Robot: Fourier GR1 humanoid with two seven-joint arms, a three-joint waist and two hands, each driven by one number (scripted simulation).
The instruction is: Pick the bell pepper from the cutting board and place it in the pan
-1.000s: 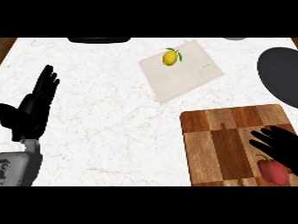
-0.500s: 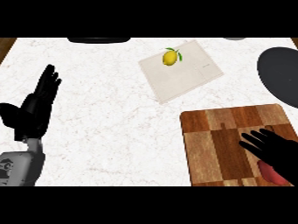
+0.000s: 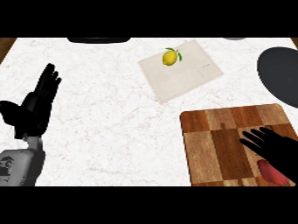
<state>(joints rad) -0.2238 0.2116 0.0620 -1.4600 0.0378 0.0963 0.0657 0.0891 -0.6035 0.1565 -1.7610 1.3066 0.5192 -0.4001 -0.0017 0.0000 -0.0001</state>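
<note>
Right robot hand point(image 3: 281, 151): open, fingers straight and spread over the cutting board point(image 3: 219, 144).
Bell pepper point(image 3: 274, 173): on the board, partly hidden under that hand; a good part of its red body still shows.
Pan point(image 3: 290, 76): beyond the fingertips, cut off by the right edge.
Left robot hand point(image 3: 38, 105): open, fingers up, resting well apart across the desk point(image 3: 112, 109).

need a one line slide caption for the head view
Right hand over the red bell pepper on the cutting board, pan at right, left hand resting open at left.
</note>
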